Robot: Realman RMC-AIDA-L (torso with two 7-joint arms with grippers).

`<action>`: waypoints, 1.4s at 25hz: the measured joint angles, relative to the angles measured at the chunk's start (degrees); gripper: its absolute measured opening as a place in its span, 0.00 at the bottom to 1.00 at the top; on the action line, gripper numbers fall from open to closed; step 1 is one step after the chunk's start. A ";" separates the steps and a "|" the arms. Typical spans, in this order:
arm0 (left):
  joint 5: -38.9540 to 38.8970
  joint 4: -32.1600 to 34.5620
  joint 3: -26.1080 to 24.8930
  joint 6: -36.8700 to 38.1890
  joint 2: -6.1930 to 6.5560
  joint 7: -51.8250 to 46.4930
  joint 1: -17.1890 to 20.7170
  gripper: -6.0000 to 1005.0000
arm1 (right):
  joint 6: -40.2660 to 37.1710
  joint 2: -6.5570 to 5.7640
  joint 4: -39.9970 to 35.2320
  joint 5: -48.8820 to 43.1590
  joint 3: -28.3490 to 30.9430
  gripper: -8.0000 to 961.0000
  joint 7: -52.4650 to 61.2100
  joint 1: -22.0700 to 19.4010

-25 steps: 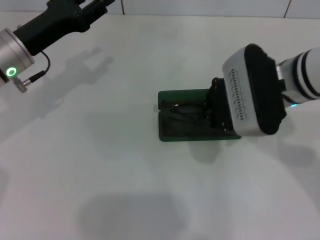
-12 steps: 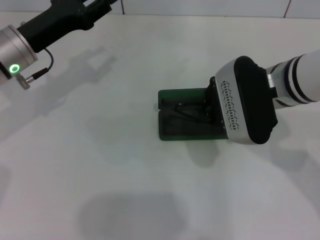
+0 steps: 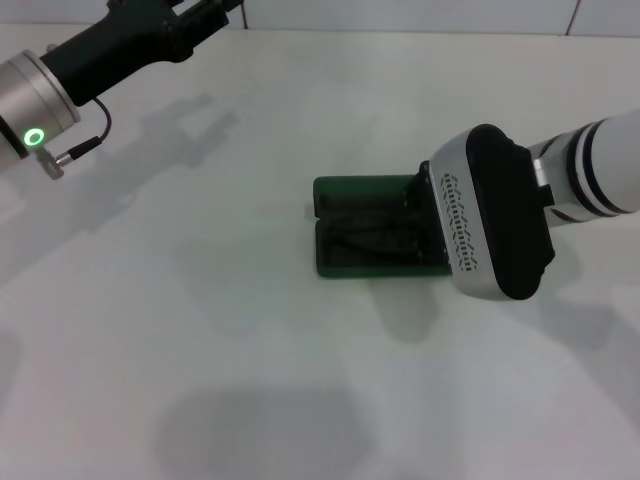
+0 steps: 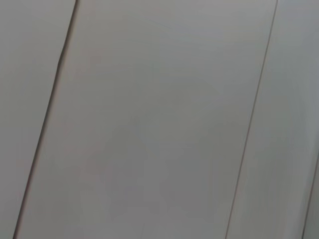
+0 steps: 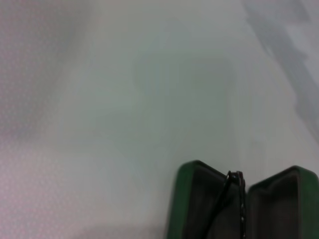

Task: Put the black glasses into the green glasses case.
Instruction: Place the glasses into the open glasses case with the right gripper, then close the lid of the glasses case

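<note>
The green glasses case (image 3: 340, 190) lies open in the middle of the white table, lid and base side by side. The black glasses (image 3: 365, 238) lie inside it, across the hinge line and the nearer half. In the right wrist view the green glasses case (image 5: 185, 199) fills the lower edge and the thin frame of the black glasses (image 5: 234, 191) stands along its fold. My right gripper (image 3: 420, 222) hangs over the right end of the case, mostly hidden behind its own wrist housing. My left gripper (image 3: 195, 12) stays raised at the far left edge of the table.
The white table (image 3: 230, 350) spreads bare around the case on the left and in front. The left wrist view holds only pale wall panels (image 4: 159, 119). A wall edge runs along the table's far side.
The glasses have gone from standing tilted above the case to lying lower in it. My right gripper has sunk a little and moved closer over the case's right end. The left arm barely moved.
</note>
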 joint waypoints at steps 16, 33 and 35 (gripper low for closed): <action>-0.01 0.09 0.00 -0.71 -0.15 0.30 -0.05 0.55 | -8.65 -0.09 -3.09 6.26 4.53 0.29 -0.41 -1.36; 0.74 0.09 0.00 -0.67 -0.37 0.12 -0.96 0.55 | -20.06 -0.33 -0.43 19.21 18.16 0.32 -4.35 -1.60; 0.75 0.11 0.00 -0.67 -0.38 0.07 -0.96 0.55 | -18.49 -0.20 2.75 19.02 17.34 0.32 -4.36 -0.74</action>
